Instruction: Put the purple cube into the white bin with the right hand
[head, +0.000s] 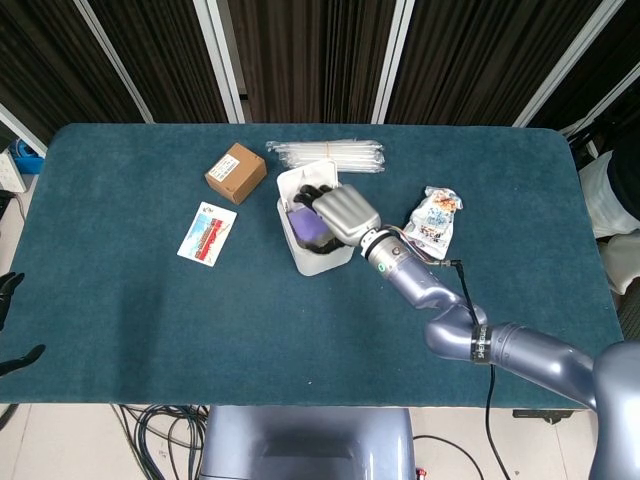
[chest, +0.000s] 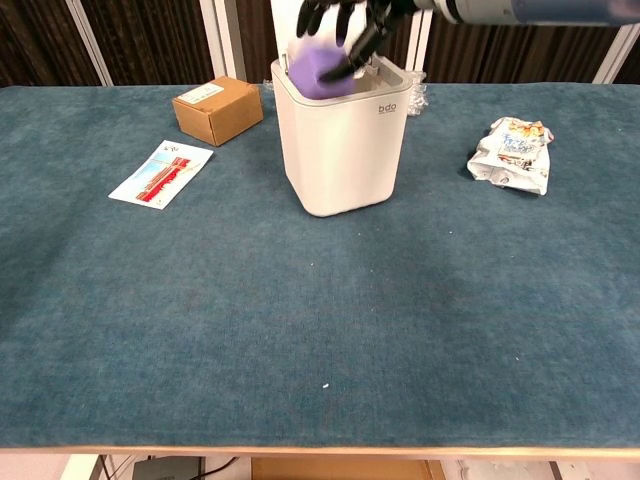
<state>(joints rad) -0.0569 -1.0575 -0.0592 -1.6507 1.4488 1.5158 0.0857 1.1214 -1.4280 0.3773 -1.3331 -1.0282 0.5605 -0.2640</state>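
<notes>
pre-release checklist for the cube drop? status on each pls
1. Purple cube over the white bin opening: ok, it sits at rim level in the chest view.
2. Right hand holds the cube from above: ok, fingers wrap its top.
3. Bin lid open and out of the way: ok, it stands up behind the opening.
4. Cube fully below the rim: not ok, part shows above the rim in the chest view.
5. Bin upright on the table: ok.
6. Left hand away from the bin: ok, it is at the frame's left edge in the head view.
</notes>
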